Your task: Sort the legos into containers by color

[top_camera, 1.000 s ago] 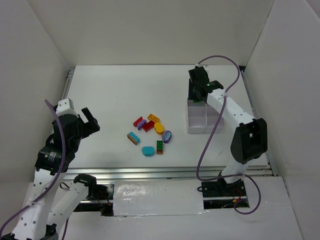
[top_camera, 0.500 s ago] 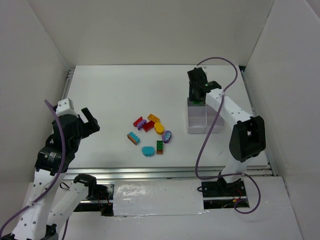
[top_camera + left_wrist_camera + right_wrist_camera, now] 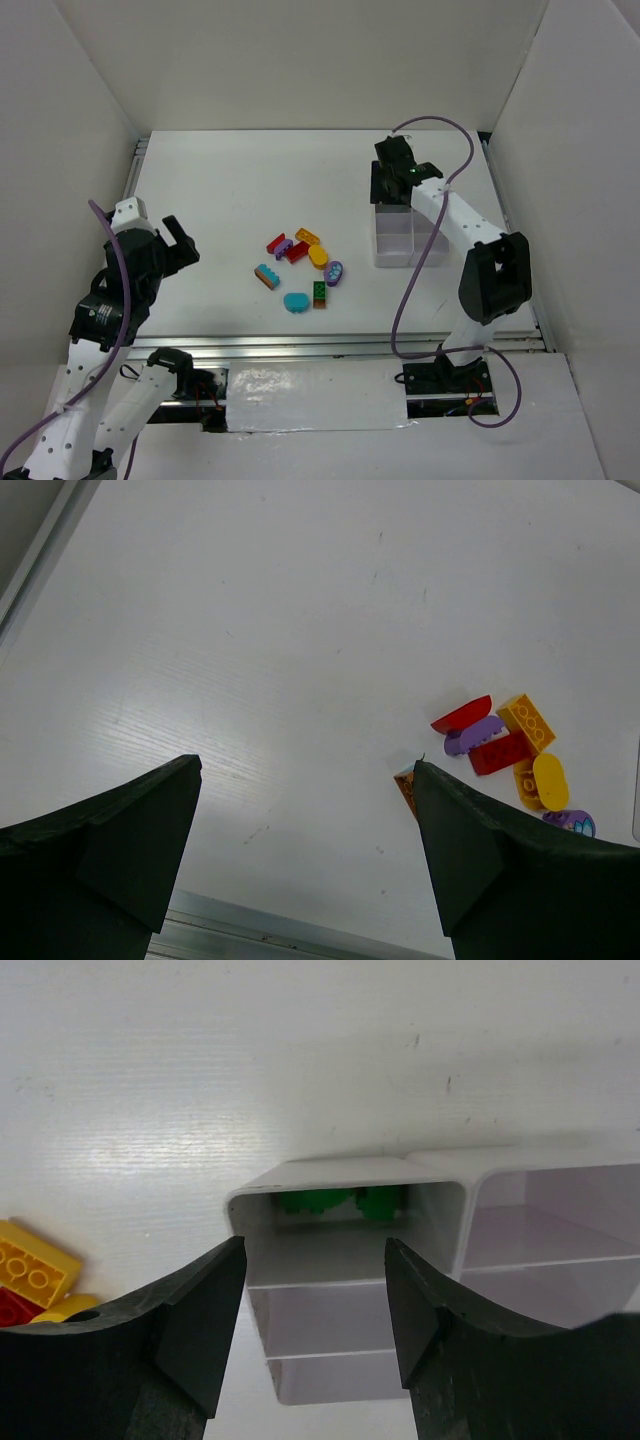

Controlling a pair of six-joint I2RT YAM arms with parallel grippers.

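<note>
**Operator:** How does my right pincer stand?

**Spotter:** Your right pincer (image 3: 315,1252) hangs over the end of the white tray (image 3: 442,1222). Its two fingers are parted and there is nothing between them. Just ahead of the fingertips, a green lego (image 3: 322,1201) lies in the end compartment, against its far wall. I cannot tell you whether that is one piece or two.

**Operator:** And the others?

**Spotter:** The loose legos (image 3: 300,268) lie bunched on the table (image 3: 220,190), off to that pincer's left and well apart from the tray. In your right wrist view, a yellow studded brick (image 3: 30,1260) shows just past the left finger, with a red one (image 3: 12,1306) touching it.

**Operator:** The left side?

**Spotter:** Your left pincer (image 3: 305,770) is raised above the table, spread wide and gripping nothing. The bunch sits ahead of it and to its right. That includes a red brick (image 3: 500,752), a purple piece (image 3: 476,733), an orange-yellow brick (image 3: 527,720) and a yellow oval (image 3: 550,780). An orange edge (image 3: 405,786) peeks out beside the right finger (image 3: 460,850).
</note>
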